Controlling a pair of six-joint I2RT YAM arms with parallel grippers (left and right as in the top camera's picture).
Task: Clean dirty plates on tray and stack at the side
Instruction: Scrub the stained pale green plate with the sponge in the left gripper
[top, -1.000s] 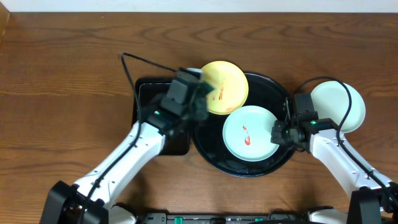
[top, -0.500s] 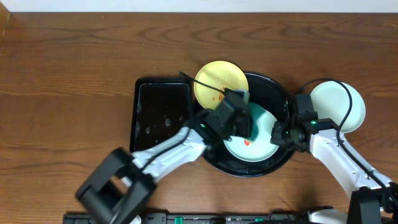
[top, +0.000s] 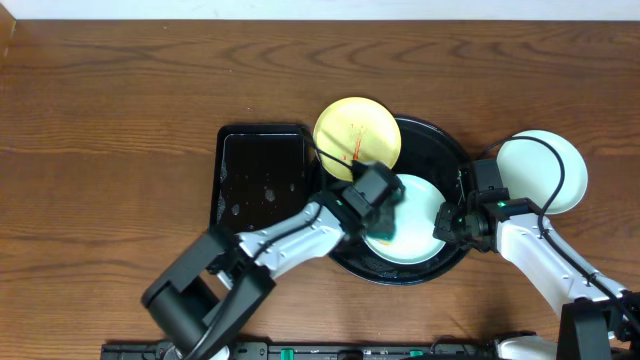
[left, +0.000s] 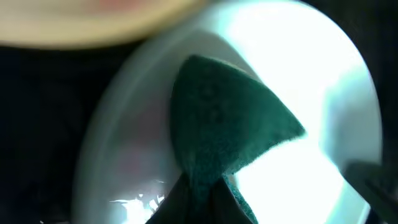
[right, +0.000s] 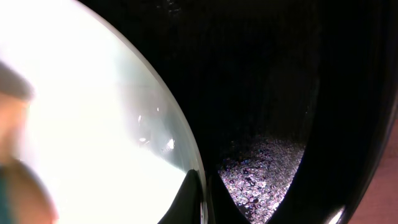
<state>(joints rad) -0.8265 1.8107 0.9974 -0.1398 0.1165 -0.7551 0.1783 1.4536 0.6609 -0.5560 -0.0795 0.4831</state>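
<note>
- Change from one second earlier: the left arm has swung from the gap between the rectangular tray and the yellow plate to the middle of the round tray. The right arm and all three plates have kept their positions.
- The left fingers (left: 198, 198) are closed on a dark green sponge (left: 224, 124), gripping it at its lower end.
- The sponge lies flat on the inner face of the mint plate (top: 420, 205). Its free corner points toward the plate's far rim in the left wrist view.
- The red smear seen on this plate earlier still shows faintly beside the sponge.
- The right fingers (right: 199, 190) are closed, pinching the right rim of the mint plate. The glossy black floor of the tray lies directly beside them in the right wrist view.
- The mint plate rests inside the round tray (top: 440, 140), in its lower middle part.
- The yellow plate (top: 355, 140) sits at the upper left of the round tray, overlapping the tray's rim. It carries red streaks near its lower edge. It is just beside the mint plate.
- A second mint plate (top: 535, 170) lies on the desk (top: 100, 120), just beside the round tray on its right. No smear is visible on it, and a black cable crosses above it.
- The rectangular tray (top: 260, 180) lies just beside the round tray on its left, with small bright specks on its surface.
</note>
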